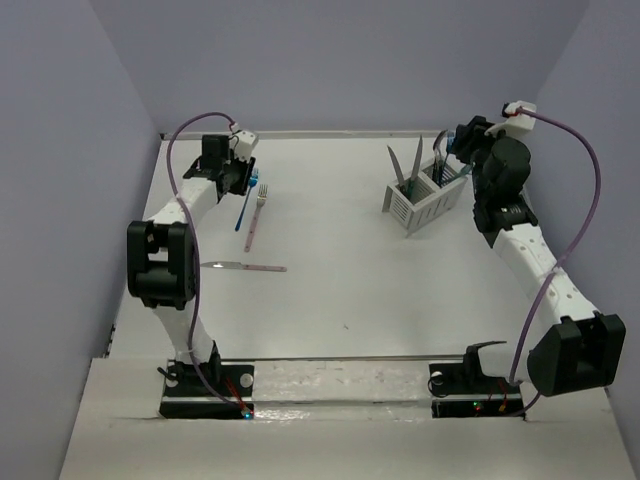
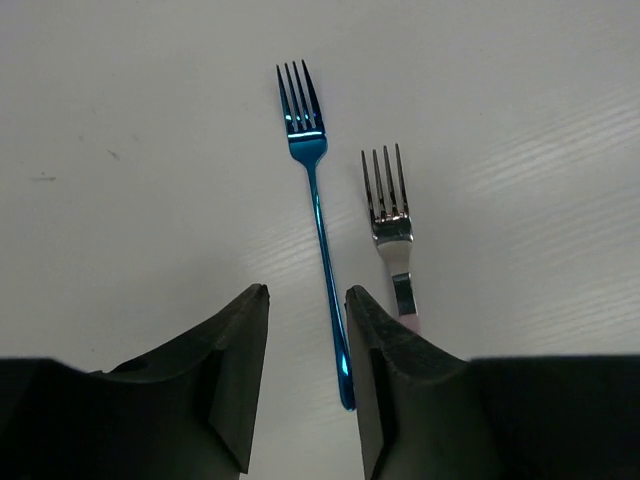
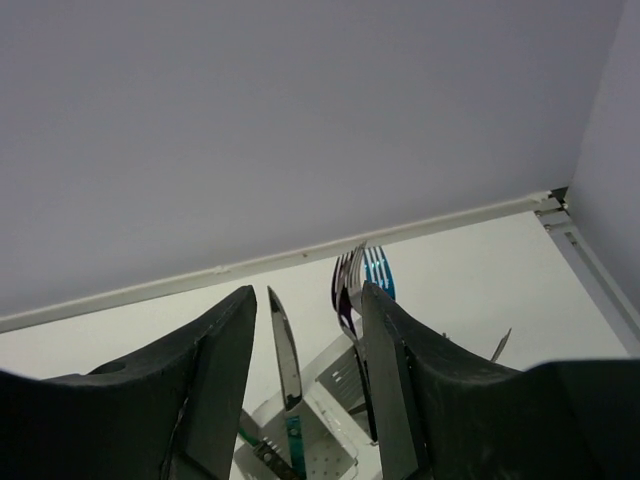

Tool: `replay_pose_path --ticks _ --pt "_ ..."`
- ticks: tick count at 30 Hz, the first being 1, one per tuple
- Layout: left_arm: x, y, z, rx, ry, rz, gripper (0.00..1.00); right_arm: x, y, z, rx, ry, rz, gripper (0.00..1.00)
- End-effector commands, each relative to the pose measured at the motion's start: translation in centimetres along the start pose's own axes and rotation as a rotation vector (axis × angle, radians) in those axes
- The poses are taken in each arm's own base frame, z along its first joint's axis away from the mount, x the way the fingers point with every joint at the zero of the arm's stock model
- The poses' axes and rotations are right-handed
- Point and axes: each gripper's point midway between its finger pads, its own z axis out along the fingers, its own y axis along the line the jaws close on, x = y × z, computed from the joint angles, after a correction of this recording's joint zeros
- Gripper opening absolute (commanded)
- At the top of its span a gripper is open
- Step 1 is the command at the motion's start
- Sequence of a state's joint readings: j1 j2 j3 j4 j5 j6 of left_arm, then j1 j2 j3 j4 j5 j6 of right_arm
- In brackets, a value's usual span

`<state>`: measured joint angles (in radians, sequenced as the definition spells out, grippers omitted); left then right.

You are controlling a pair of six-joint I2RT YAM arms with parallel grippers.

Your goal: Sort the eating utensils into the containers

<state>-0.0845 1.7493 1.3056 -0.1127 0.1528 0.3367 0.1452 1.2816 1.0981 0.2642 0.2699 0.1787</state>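
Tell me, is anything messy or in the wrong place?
Yes. Three utensils lie loose on the left: a blue fork, a pink-handled fork beside it, and a knife lying crosswise. The rest stand in the caddy, which sits slanted to the table's edges.

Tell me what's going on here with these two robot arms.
They are sorting cutlery into a white caddy. The left gripper is still above the table, jaws apart over a blue fork, not closed on it. A pink-handled fork lies beside it, and a knife lies nearer the bases. The right gripper is held level, part open, well above the caddy, which already holds several utensils.
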Motion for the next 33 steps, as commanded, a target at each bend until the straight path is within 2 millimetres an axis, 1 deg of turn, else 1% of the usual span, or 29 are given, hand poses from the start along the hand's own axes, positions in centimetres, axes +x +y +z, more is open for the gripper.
replay_pose_path --ticks 1,2,3,4,6,7,8,9,10,11,12,13,15,16,17,18,19,20,21,22,23,24,27,28,29,30,31,32,33 --pt "1.3 0.3 2.8 0.014 0.117 -0.001 0.42 0.5 2.6 -1.7 -0.137 0.073 0.055 0.52" --pt "0.7 0.5 3.2 0.011 0.112 -0.002 0.42 0.7 2.7 -1.9 -0.145 0.081 0.055 0.52" --pt "1.0 0.4 3.7 0.013 0.127 -0.005 0.41 1.1 2.6 -1.9 -0.144 0.090 0.052 0.52" --pt "2.1 0.3 4.6 0.015 0.161 -0.006 0.42 1.8 2.4 -2.0 -0.141 0.105 0.046 0.52" --pt "2.2 0.5 5.2 0.007 0.170 -0.005 0.43 2.5 2.2 -2.0 -0.135 0.125 0.040 0.52" --pt "2.8 0.5 5.7 0.004 0.187 -0.001 0.46 2.8 2.2 -2.1 -0.134 0.132 0.040 0.52" --pt "2.9 0.4 6.0 0.005 0.194 0.004 0.47 3.1 2.2 -2.1 -0.136 0.139 0.039 0.52" --pt "2.5 0.2 6.2 0.007 0.190 0.010 0.48 3.5 2.1 -2.1 -0.135 0.150 0.037 0.52" --pt "2.9 0.0 6.4 0.014 0.206 0.011 0.49 3.8 2.1 -2.1 -0.136 0.156 0.036 0.52" --pt "3.4 -0.2 6.8 0.023 0.221 0.010 0.49 4.0 2.5 -2.2 -0.149 0.162 0.034 0.52" --pt "3.3 -0.2 7.0 0.024 0.222 0.011 0.50 4.3 2.5 -2.3 -0.147 0.170 0.033 0.52" --pt "4.1 -0.5 7.5 0.031 0.242 0.009 0.51 4.4 2.5 -2.2 -0.147 0.171 0.030 0.52" --pt "4.3 -0.3 8.1 0.023 0.251 0.004 0.52 4.4 2.5 -2.3 -0.148 0.173 0.029 0.52" --pt "5.3 -0.4 8.7 0.021 0.282 0.003 0.52 4.5 2.4 -2.3 -0.148 0.176 0.029 0.52" --pt "5.0 -0.1 9.1 0.013 0.279 -0.002 0.52 4.4 2.4 -2.4 -0.149 0.175 0.029 0.52" --pt "5.3 -0.1 9.4 0.011 0.292 -0.002 0.52 4.4 2.5 -2.4 -0.151 0.174 0.030 0.52" --pt "6.4 -0.4 10.0 0.020 0.328 -0.010 0.52 4.5 2.5 -2.5 -0.152 0.177 0.029 0.52" --pt "6.3 -0.3 10.3 0.022 0.329 -0.012 0.51 4.3 2.5 -2.6 -0.153 0.174 0.031 0.52" --pt "6.5 -0.5 10.4 0.026 0.337 -0.017 0.48 4.3 2.5 -2.6 -0.154 0.176 0.028 0.52" --pt "7.2 -0.9 10.6 0.048 0.356 -0.025 0.44 4.3 2.5 -2.7 -0.154 0.176 0.028 0.52" --pt "7.3 -1.1 10.7 0.057 0.359 -0.027 0.39 3.9 2.5 -2.8 -0.154 0.168 0.028 0.52" --pt "7.6 -1.3 10.7 0.064 0.365 -0.031 0.24 3.9 2.5 -2.9 -0.155 0.166 0.027 0.52" --pt "7.6 -1.3 10.6 0.061 0.361 -0.037 0.00 3.6 2.4 -3.1 -0.155 0.160 0.029 0.52" --pt "7.4 -1.1 10.3 0.054 0.351 -0.044 0.00 3.3 2.5 -3.3 -0.158 0.153 0.032 0.52" --pt "7.6 -1.1 10.2 0.055 0.352 -0.052 0.00 3.2 2.5 -3.3 -0.161 0.153 0.033 0.52" --pt "7.1 -1.0 10.0 0.050 0.334 -0.055 0.00 3.0 2.6 -3.4 -0.163 0.149 0.037 0.52" --pt "6.0 -0.7 9.4 0.041 0.305 -0.061 0.00 2.8 2.7 -3.6 -0.167 0.147 0.039 0.52" --pt "5.4 -0.7 9.0 0.035 0.284 -0.073 0.00 2.7 2.7 -3.7 -0.171 0.145 0.040 0.52" --pt "3.7 -0.2 7.9 0.019 0.224 -0.083 0.00 2.6 2.8 -3.8 -0.175 0.145 0.045 0.52"
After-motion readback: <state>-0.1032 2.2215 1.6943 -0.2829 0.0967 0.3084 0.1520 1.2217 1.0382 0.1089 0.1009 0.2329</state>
